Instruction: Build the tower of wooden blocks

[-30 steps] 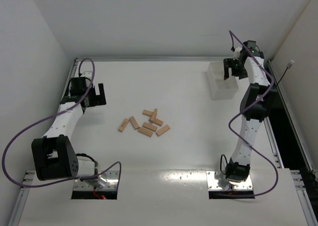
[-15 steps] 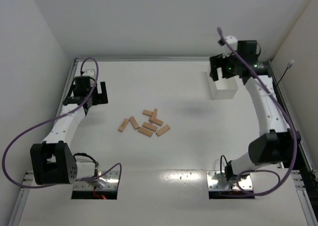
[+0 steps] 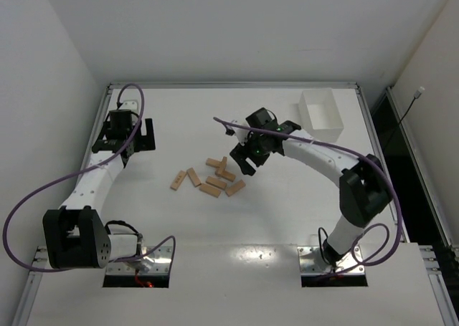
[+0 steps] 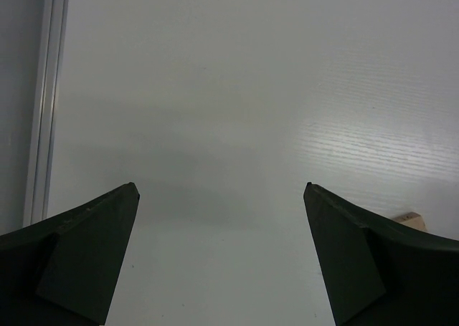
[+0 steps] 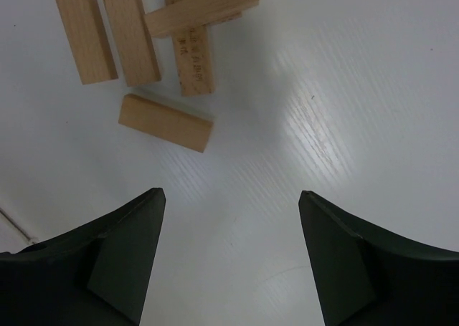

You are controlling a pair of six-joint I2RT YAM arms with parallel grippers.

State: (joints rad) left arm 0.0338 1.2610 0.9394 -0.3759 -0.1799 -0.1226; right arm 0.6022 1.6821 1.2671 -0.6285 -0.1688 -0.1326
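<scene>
Several light-brown wood blocks [image 3: 210,190] lie scattered flat on the white table near the middle. No tower stands; one block [image 5: 201,7] rests across another [image 5: 188,61]. My right gripper [image 3: 244,165] is open and empty, hovering just right of the pile. In the right wrist view [image 5: 229,197] its jaws stand wide over bare table, with several blocks ahead of the left finger. My left gripper [image 3: 149,135] is open and empty at the far left, apart from the blocks. In the left wrist view [image 4: 221,190] only a block tip [image 4: 410,220] shows.
A white rectangular plastic bin [image 3: 321,114] stands at the back right. A metal rail [image 3: 229,85] edges the table at the back, and white walls close in the sides. The right arm stretches across the table from its base [image 3: 330,258].
My right arm has swung from the white bin at the back right down to the block pile in the middle. My left arm has barely moved.
</scene>
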